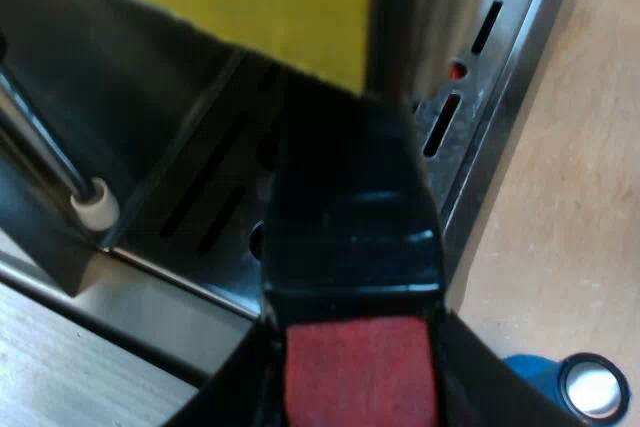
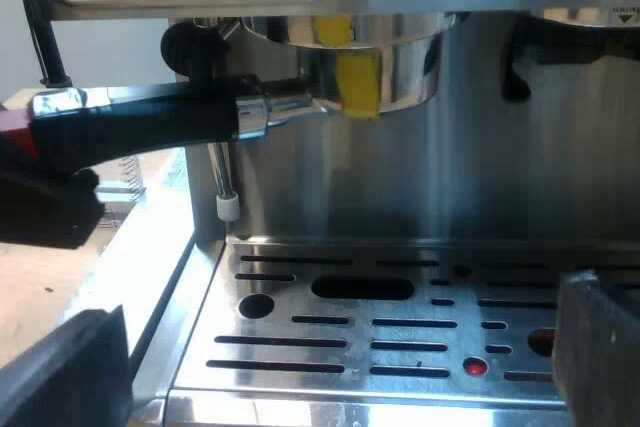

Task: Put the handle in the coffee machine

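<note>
As left claw (image 1: 360,387) grips | handle (image 2: 150,119) horizontal | metal end at machine (image 2: 470,147)

1. The left gripper (image 1: 360,387) closes its two black fingers (image 1: 480,387) on either side of the handle (image 1: 350,207), gripping it at the red end.
2. The right gripper (image 2: 330,357) points level, its fingers (image 2: 70,372) spread wide apart.

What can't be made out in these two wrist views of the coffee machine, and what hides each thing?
- Right wrist view: whether the holder is locked in; the machine's head covers its top.
- Right wrist view: the handle's red end, cut off by the picture's edge.
- Left wrist view: the blue tamper, partly cut off by the edge.
</note>
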Tool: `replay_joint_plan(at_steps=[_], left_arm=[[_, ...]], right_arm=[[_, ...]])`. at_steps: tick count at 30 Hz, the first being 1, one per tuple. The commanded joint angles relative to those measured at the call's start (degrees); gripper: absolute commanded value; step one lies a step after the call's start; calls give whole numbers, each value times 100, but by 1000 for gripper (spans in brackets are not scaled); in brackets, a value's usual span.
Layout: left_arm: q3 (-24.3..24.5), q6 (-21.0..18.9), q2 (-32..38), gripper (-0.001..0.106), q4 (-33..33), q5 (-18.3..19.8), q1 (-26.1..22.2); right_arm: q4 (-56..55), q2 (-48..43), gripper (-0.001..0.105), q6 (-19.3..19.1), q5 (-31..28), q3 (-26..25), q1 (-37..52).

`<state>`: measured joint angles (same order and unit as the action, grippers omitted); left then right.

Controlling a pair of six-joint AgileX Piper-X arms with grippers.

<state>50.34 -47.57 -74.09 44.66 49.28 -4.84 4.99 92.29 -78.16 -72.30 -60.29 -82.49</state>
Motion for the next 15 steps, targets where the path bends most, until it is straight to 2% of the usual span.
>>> replay_joint_plan(at_steps=[1, 10, 12, 14, 15], left_arm=[[198, -173, 176, 0, -511, 1107, 26], [198, -148, 178, 0, -551, 1014, -250], [198, -137, 178, 0, -474, 1122, -352], [198, -17, 178, 0, -316, 1242, -406], [198, 218, 178, 0, -116, 1258, -405]], right_arm=[[34, -22, 86, -46, -75, 0, 21], [34, -22, 86, -46, -75, 0, 21], [34, -22, 86, -46, -75, 0, 21], [34, -22, 86, -46, -75, 0, 21], [34, -22, 86, -46, -75, 0, 21]])
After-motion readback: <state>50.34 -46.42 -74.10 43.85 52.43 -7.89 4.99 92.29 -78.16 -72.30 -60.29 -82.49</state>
